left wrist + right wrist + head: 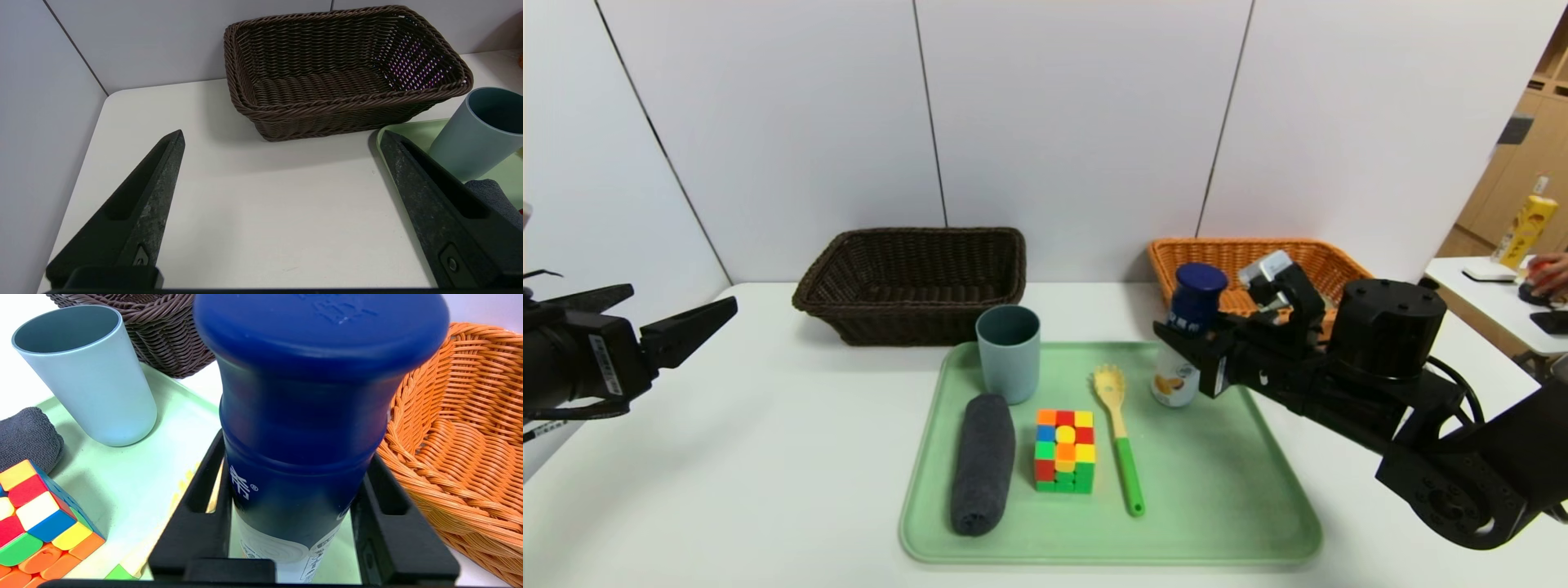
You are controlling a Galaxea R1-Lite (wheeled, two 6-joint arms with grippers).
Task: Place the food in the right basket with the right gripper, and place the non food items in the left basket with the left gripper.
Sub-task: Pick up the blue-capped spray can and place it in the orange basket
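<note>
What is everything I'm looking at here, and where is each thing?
Flat plastic tray: one, pale green, on the white table.
Plastic cup: one, blue-grey, upright at the tray's far left corner.
Rolled towel: one, dark grey, lying on the tray nearer than the cup.
Puzzle cube: one, multicoloured, mid-tray.
Pasta spoon: one, yellow with green handle, right of the cube.
Tall bottle: one, white with dark blue cap, upright on the tray's right side.
Dark woven basket: one, brown, behind the tray, left.
Orange woven basket: one, behind the tray, right.
Left gripper: black, open, over the table's left.
Right gripper: black, fingers on either side of the bottle.
</note>
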